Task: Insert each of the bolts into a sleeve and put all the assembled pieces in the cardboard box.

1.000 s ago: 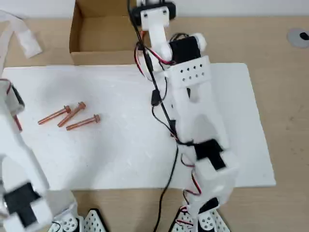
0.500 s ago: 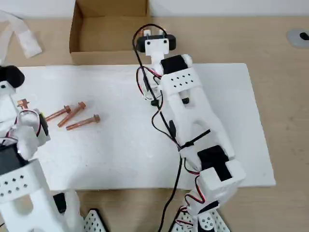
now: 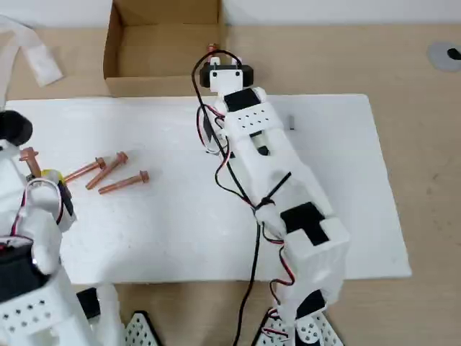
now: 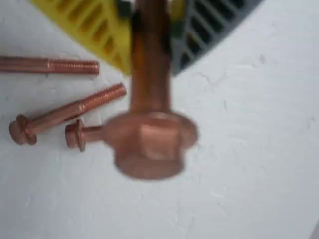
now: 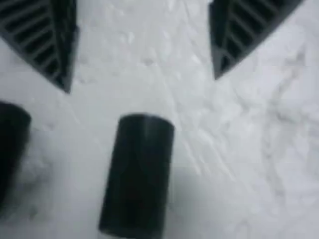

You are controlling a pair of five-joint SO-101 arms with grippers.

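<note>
**Left tool grips a bolt; right tool open over the sleeves**

At the far left we see the left tool clamped on a bolt. Its yellow and grey fingers pinch the shank, and the flanged head sticks out free. In the high view this bolt sits over the left edge of the white sheet, which lies on the wooden counter. Just to the right, three loose bolts lie close together on the sheet, heads at their right ends. Behind them the box stands open-topped on the counter, right at the sheet's far edge. Further right, the right arm stretches from the near edge across the sheet toward the box's right corner. The right tool is spread wide and holds nothing. Below its gap we find a black sleeve resting on the sheet, with a second sleeve near it.
</note>
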